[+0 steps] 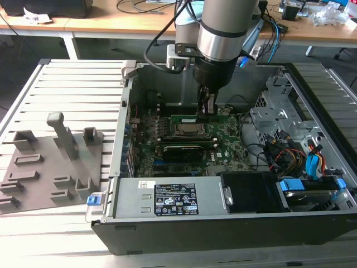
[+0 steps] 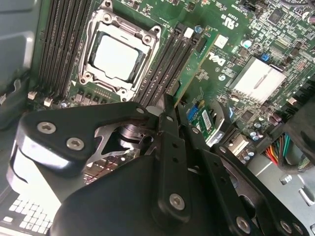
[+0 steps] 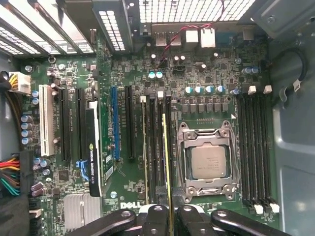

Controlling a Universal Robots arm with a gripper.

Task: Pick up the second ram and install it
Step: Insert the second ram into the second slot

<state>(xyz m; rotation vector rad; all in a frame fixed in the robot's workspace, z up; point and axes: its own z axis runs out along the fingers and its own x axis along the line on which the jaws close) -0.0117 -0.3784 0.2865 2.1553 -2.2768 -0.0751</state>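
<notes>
A white printed label and a black printed label stood on the power supply cover. White lettering marked the motherboard edge. Further lettering ran along the expansion card.

Green, black and silver inside the case

My black pincer grips the green ram with its yellowish edge; motherboard green, processor silver, holder blocks grey, slotted tabletop pale.
</notes>
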